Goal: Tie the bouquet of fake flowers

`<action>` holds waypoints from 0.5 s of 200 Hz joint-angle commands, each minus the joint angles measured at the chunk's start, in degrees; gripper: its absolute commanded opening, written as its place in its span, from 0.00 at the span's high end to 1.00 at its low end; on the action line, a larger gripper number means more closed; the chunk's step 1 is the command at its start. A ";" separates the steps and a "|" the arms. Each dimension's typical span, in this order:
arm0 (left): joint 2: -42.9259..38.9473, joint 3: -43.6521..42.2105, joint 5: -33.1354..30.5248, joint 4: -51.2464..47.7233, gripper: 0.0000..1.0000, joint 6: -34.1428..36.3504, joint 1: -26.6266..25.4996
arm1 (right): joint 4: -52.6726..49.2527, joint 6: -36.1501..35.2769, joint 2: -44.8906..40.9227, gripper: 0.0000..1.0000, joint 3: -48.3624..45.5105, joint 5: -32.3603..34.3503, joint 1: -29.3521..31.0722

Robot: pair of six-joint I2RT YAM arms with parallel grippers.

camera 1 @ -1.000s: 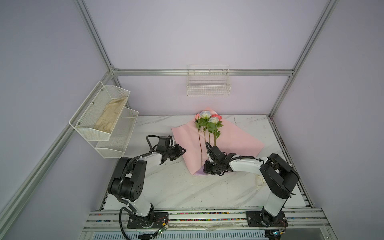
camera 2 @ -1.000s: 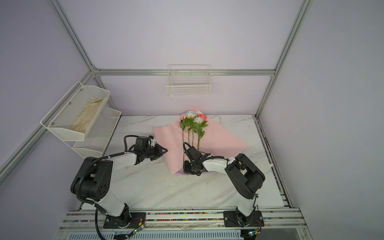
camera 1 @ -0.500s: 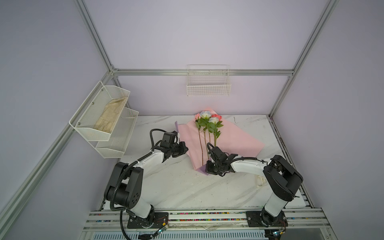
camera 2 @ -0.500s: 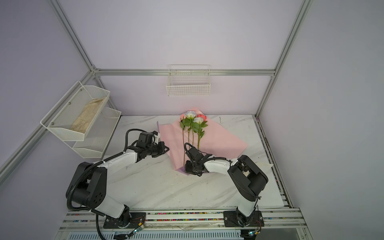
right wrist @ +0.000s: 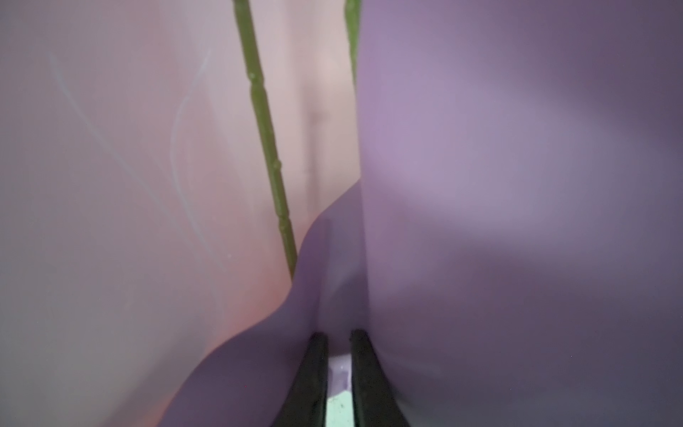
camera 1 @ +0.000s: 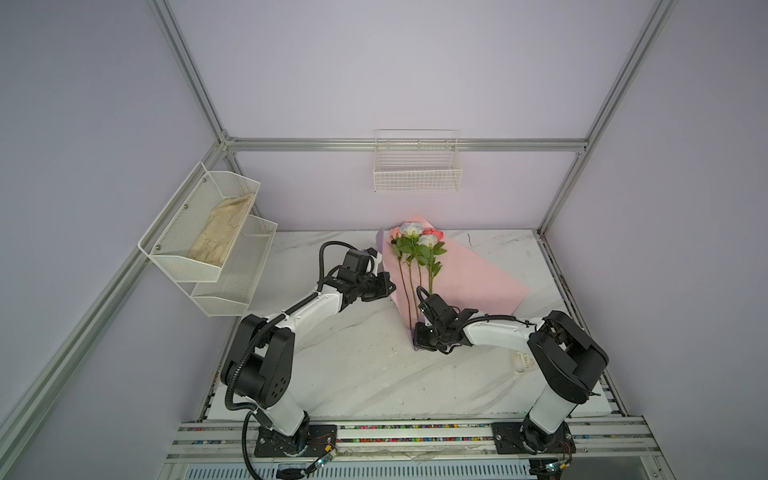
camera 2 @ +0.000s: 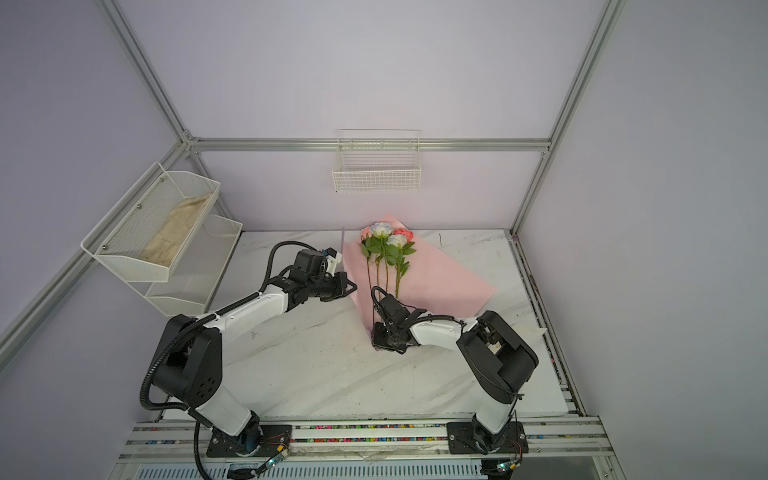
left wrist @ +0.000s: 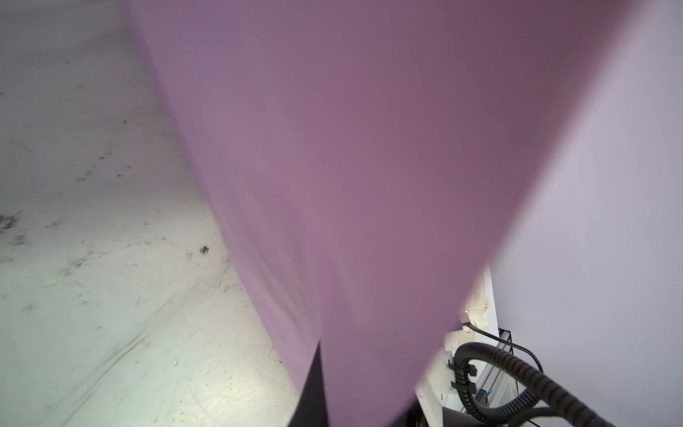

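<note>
Enclosure with lilac walls and aluminium frame bars, seen from above, with a white marble table [camera 1: 353, 374] as its floor. Two white-and-black robot arms rise from a rail at the near edge. The left arm [camera 1: 299, 311] reaches inward from the left and the right arm [camera 1: 503, 334] from the right. A two-tier white mesh shelf [camera 1: 183, 266] hangs on the left wall, with a beige cloth [camera 1: 220, 237] lying in its upper tier. A white wire basket [camera 1: 417, 180] hangs on the back wall.

Toward the back of the table, right of centre, lies the bouquet of fake flowers [camera 1: 417, 245]. Its pale blue-white and pink-red rose heads and green leaves point at the back wall, and its thin stems [camera 1: 409, 291] run toward the near edge. The wrap paper [camera 1: 469, 282] is spread under them, pink side up and lilac beneath, narrowing to a point at the stem ends.

The left gripper [camera 1: 388, 286] is closed on the paper's left edge, which stands lifted off the table in both top views. In the left wrist view the blurred lilac sheet fills most of the picture. The right gripper [camera 1: 417, 343] sits at the paper's lower point. In the right wrist view its black fingers [right wrist: 318, 369] stand narrowly apart, over the lilac paper, with one green stem just beside it. A cream ribbon [camera 1: 523, 360] with printed letters lies by the right arm's shoulder, partly hidden.
</note>
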 commanded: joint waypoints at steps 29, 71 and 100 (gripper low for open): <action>3.79 9.10 0.89 1.00 0.97 -0.31 -2.24 | 3.18 -1.02 -2.99 0.80 -2.76 -4.84 -2.61; 7.81 12.05 -0.13 1.14 0.97 -2.05 -3.81 | 4.12 -0.19 -8.17 0.76 -4.70 -5.06 -5.23; 9.98 14.41 -0.45 1.17 0.96 -2.62 -4.68 | 4.04 0.38 -13.32 0.67 -7.20 -4.62 -7.45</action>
